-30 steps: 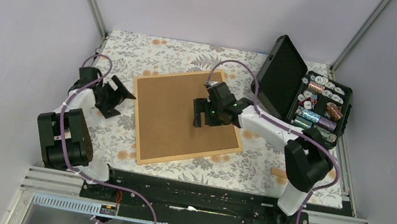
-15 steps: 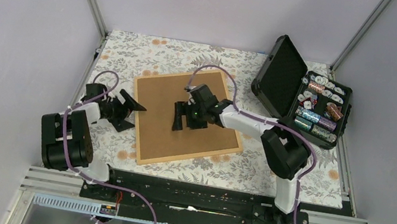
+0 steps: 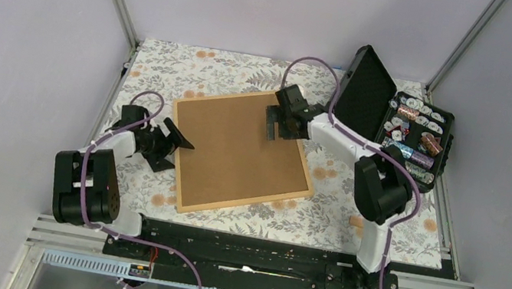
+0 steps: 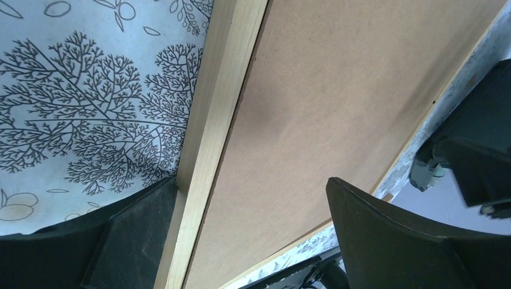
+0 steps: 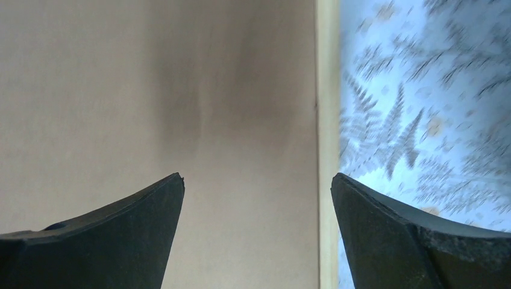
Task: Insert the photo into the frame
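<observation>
Top external view: left tool [image 3: 180, 139] is gaping, released, straddling the left moulding of the frame [image 3: 244, 201]; right tool [image 3: 274, 122] is gaping, empty, straddling its right moulding near the far corner. Frame is lying mid-table [image 3: 173, 61], brown backing board [image 3: 232, 152] facing up; black case [image 3: 368, 100] is standing open at the far right corner.

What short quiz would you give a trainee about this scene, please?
1. True or false: the left gripper is shut on the frame.
2. What faces up inside the frame? A) a sunset print B) the brown backing board C) a cream mat
3. Fill in: the right gripper is over the frame's ____ edge.
Key: 1 false, it is open, with its jaws either side of the left rail. 2 B. 3 right, toward the far corner.
</observation>
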Tool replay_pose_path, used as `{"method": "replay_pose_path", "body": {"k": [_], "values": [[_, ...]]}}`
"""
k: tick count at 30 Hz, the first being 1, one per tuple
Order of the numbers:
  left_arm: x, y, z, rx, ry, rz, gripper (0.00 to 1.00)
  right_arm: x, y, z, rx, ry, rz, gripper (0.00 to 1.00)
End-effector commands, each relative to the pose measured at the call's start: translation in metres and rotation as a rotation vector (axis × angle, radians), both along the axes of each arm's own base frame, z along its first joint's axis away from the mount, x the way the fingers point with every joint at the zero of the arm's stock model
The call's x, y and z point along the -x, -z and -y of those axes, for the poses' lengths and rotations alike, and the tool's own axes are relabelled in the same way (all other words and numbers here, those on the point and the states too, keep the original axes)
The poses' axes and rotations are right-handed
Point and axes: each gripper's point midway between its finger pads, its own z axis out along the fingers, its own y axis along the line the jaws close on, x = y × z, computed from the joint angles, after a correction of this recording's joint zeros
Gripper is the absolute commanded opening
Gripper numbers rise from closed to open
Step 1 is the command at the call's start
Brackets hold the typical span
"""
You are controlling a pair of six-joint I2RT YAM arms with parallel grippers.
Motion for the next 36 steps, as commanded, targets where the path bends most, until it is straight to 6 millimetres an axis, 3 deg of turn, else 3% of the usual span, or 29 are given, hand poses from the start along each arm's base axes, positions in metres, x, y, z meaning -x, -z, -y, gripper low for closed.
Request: {"method": "replay_pose_path", "body": {"k": [1,7,10,13,17,19,22,24,27,29,31,33,36], "values": [[-0.006,-0.005,-0.002,-0.028,0.017,0.003,0.99,-0.05,-0.002,0.016,0.06,0.079,0.064,1.0],[0.004,0.007,0.017,0.01,0.061,-0.034,0.99,-0.094,0.025,0.019,0.071,0.105,0.076,1.0],[0.015,0.014,0.041,0.047,0.099,-0.08,0.99,-0.105,0.04,0.002,0.01,0.049,0.059,1.0],[0.032,0.02,0.076,0.05,0.181,-0.127,0.99,-0.11,0.048,-0.022,-0.074,-0.044,0.052,1.0],[0.067,0.015,0.132,0.074,0.286,-0.136,0.99,-0.118,0.047,-0.056,-0.195,-0.139,0.043,1.0],[0.082,0.005,0.154,0.078,0.342,-0.102,0.99,-0.125,0.043,-0.061,-0.207,-0.141,0.055,1.0],[0.101,-0.019,0.179,0.111,0.458,-0.023,0.99,-0.132,0.024,-0.066,-0.226,-0.144,0.086,1.0],[0.107,-0.033,0.184,0.134,0.522,0.022,0.99,-0.135,0.009,-0.064,-0.222,-0.129,0.106,1.0],[0.095,-0.056,0.172,0.039,0.576,0.123,0.99,-0.13,-0.023,-0.059,-0.218,-0.095,0.111,1.0],[0.069,-0.076,0.151,-0.062,0.541,0.214,0.99,-0.117,-0.047,-0.063,-0.231,-0.091,0.107,1.0],[0.032,-0.097,0.119,-0.156,0.435,0.284,0.99,-0.094,-0.07,-0.066,-0.24,-0.09,0.094,1.0],[-0.005,-0.111,0.085,-0.2,0.302,0.322,0.99,-0.068,-0.079,-0.064,-0.241,-0.066,0.063,1.0],[-0.055,-0.12,0.047,-0.191,0.107,0.358,0.99,-0.021,-0.078,-0.057,-0.302,-0.033,-0.039,1.0]]}}
